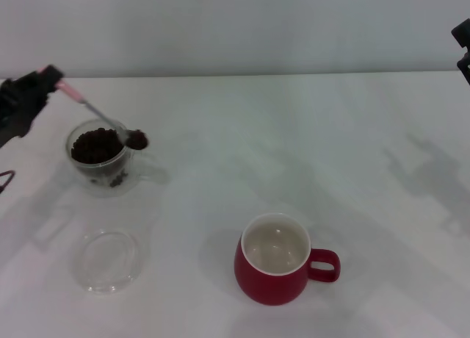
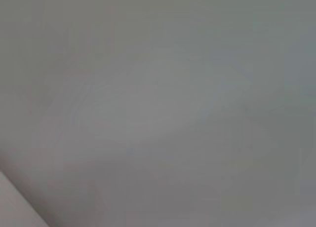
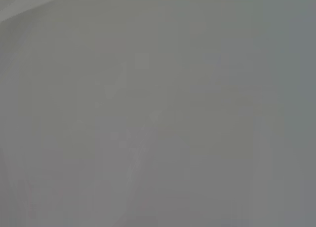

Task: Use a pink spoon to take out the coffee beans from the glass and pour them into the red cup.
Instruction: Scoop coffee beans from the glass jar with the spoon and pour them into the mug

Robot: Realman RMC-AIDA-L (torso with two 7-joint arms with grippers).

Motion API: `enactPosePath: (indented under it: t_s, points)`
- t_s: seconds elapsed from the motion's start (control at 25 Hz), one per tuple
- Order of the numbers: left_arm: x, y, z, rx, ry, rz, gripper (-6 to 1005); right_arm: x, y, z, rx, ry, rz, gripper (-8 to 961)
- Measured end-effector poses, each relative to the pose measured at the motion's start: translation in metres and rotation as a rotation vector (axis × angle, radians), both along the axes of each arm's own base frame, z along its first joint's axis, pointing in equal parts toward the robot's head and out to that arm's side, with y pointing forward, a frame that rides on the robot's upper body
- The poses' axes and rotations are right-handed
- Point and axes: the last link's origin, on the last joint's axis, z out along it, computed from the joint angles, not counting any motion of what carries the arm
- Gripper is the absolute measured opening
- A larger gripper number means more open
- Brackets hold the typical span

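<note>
Nearest, the red cup (image 1: 273,261) is seen empty on the tabletop (image 1: 294,139). Farther left, the pink spoon (image 1: 103,117), loaded with coffee beans (image 1: 136,139) just beside the glass (image 1: 99,158), is clamped in the left gripper (image 1: 45,84), its handle angled back-left. At the far right edge the right gripper (image 1: 463,48) is parked; its opening cannot be told.

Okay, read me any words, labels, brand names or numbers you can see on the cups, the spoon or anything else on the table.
No readable text anywhere.
Glass: a dark mark low on its front, too blurred to tell whether it is print or beans.
Red cup: plain, no lettering on the side shown.
Pink spoon, held by the left end effector: no marking visible.
Clear round dish: nothing on it.
Both wrist views: only blank surface.
</note>
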Motion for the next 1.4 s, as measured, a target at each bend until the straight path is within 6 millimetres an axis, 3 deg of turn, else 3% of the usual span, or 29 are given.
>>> enactPosePath:
  t_s: [0.6,1.16,1.4]
  points:
    - [0.068,0.014,-0.035,-0.263,0.040,-0.254,134,0.004,-0.013,0.000,0.006,0.013,0.009,544]
    - [0.106,0.009,-0.065,-0.389,0.186,-0.450,132,0.012,-0.037,0.000,0.008,0.043,0.009,545]
    - [0.110,0.012,-0.068,-0.384,0.294,-0.503,131,0.014,-0.044,-0.001,0.008,0.055,0.010,545]
